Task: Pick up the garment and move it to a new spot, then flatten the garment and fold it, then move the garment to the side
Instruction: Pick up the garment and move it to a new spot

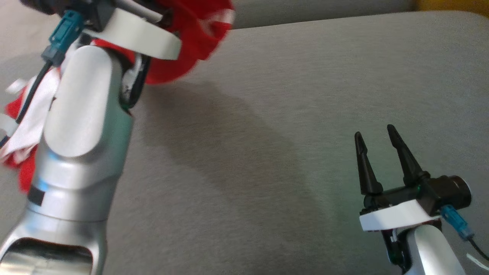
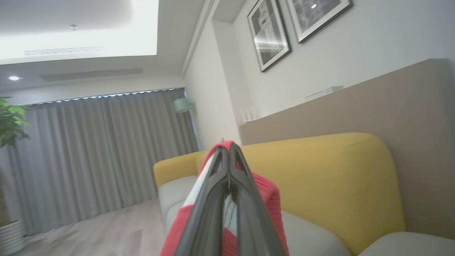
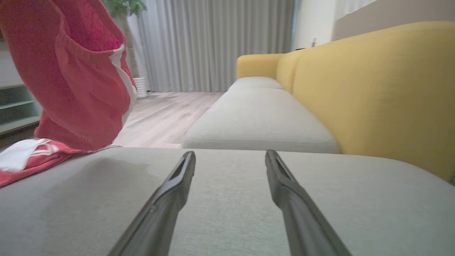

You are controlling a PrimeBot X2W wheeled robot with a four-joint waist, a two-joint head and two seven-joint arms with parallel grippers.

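The garment is red with white stripes and hangs lifted at the upper left of the head view, partly behind my left arm. Its lower end trails on the grey cushion. In the left wrist view my left gripper is shut on the garment, red cloth draped over both fingers. My right gripper stands open above the cushion at the lower right, nothing between its fingers, well apart from the garment.
A yellow sofa back runs along the far side of the grey seat cushions. Beyond lie a wooden floor, grey curtains and a potted plant. A shelf unit stands at the left.
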